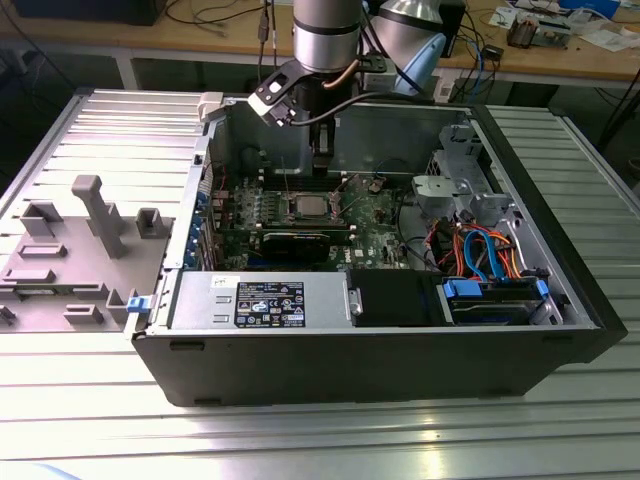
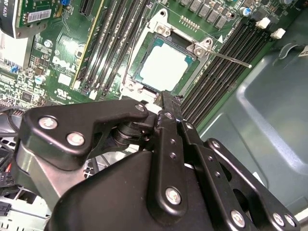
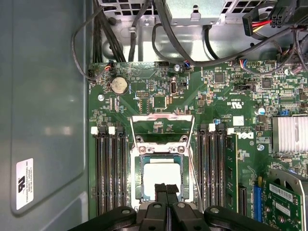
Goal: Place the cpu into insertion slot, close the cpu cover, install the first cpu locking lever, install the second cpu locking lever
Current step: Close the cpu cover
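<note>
- cpu (image 3: 161, 177): pale dull silver top, just beyond the black gripper (image 3: 166, 188)
- motherboard (image 3: 159, 103): green
- memory slots (image 3: 109, 173): black rows with white clips, flanking the gripper
- cables (image 1: 478, 252): blue and orange, well apart from the gripper

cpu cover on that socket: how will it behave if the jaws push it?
The cpu cover is a thin metal frame with a big window, so it is probably light and slightly flexible. It looks swung up off the cpu at one edge, so a push would likely pivot it, not slide it.
</note>
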`<state>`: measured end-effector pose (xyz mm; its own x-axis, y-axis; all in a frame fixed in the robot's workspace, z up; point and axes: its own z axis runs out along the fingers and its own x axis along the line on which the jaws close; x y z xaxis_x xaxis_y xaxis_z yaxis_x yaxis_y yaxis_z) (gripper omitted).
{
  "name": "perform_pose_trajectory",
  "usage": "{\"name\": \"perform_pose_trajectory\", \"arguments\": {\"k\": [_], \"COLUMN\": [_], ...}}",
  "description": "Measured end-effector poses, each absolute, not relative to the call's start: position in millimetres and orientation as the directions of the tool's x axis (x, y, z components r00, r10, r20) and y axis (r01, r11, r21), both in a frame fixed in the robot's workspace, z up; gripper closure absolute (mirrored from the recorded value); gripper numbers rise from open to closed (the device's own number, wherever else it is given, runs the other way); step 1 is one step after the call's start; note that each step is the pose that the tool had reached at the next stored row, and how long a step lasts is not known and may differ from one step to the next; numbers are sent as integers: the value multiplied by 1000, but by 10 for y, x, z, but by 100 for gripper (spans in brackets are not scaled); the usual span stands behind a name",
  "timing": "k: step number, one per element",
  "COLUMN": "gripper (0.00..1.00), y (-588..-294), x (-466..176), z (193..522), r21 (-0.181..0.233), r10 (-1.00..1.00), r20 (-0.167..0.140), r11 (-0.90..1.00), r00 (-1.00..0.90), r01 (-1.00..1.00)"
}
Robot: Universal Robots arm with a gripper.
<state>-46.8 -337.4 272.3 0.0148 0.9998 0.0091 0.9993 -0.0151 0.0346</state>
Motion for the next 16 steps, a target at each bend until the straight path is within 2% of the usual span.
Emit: {"name": "perform_pose_trajectory", "arguments": {"k": [11,16], "gripper": [89,89], "y": [-3374,-3374], "x": [-459,-459], "z": [2723,2824], "r21": [35,35], "r10": [1000,1000], "r20": [9,9], "r11": [-15,-15], "r00": [15,15], "r01": [999,999]}}
